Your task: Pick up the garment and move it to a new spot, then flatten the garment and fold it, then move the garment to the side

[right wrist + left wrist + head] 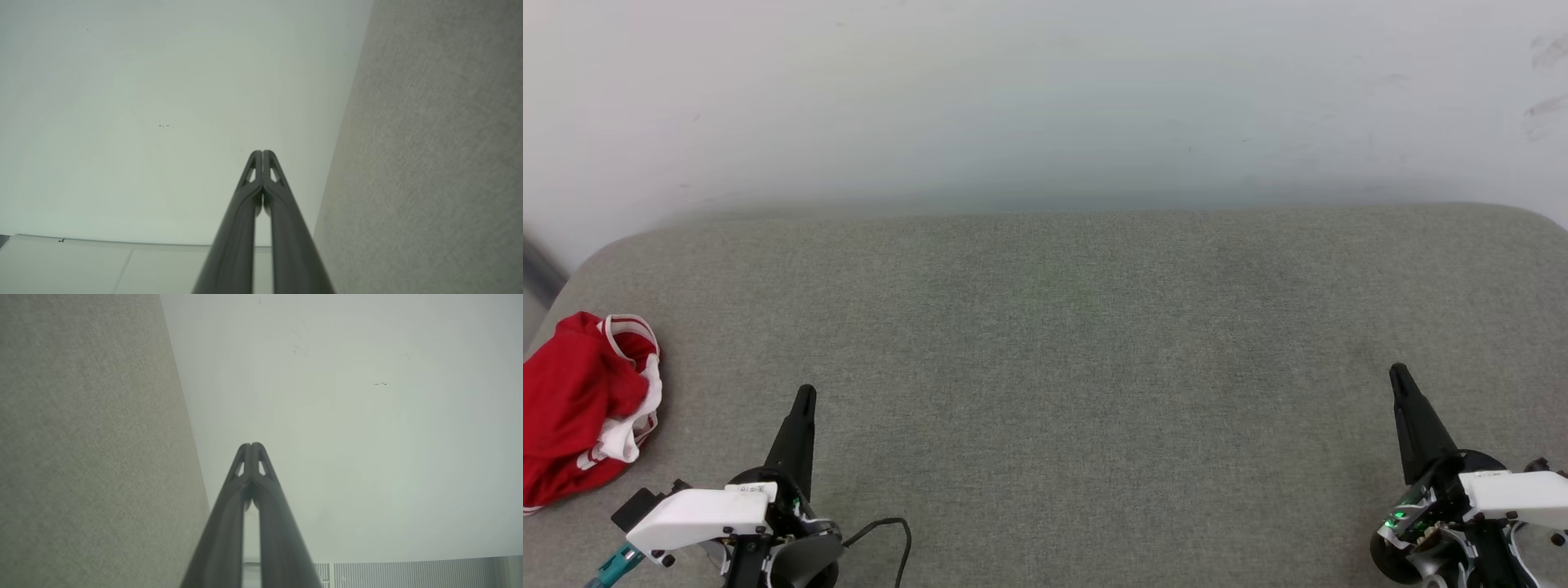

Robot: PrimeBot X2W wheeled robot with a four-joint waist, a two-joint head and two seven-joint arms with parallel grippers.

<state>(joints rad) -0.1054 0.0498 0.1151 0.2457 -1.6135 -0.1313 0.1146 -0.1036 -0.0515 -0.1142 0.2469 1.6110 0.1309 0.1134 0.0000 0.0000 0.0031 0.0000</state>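
At left edge of worktop (1078,327): garment (572,400) heaped, left hand (805,392) and right hand (1399,371) both closed

At the far-left margin of the grey cloth-covered worktop, the garment: a crumpled red heap, white red-striped trim turned right, its left part cut off by the frame. On the near side, right of the heap and apart from it, the left hand: dark fingers (220,539) pressed together, tips touching in the left wrist view, pointing far toward the pale wall (1045,98). Beside its wrist, a thin black cable (894,527) looping over the cloth. Well apart, at the near right, the right hand: fingers (237,245) likewise together tip to tip, pointing far.
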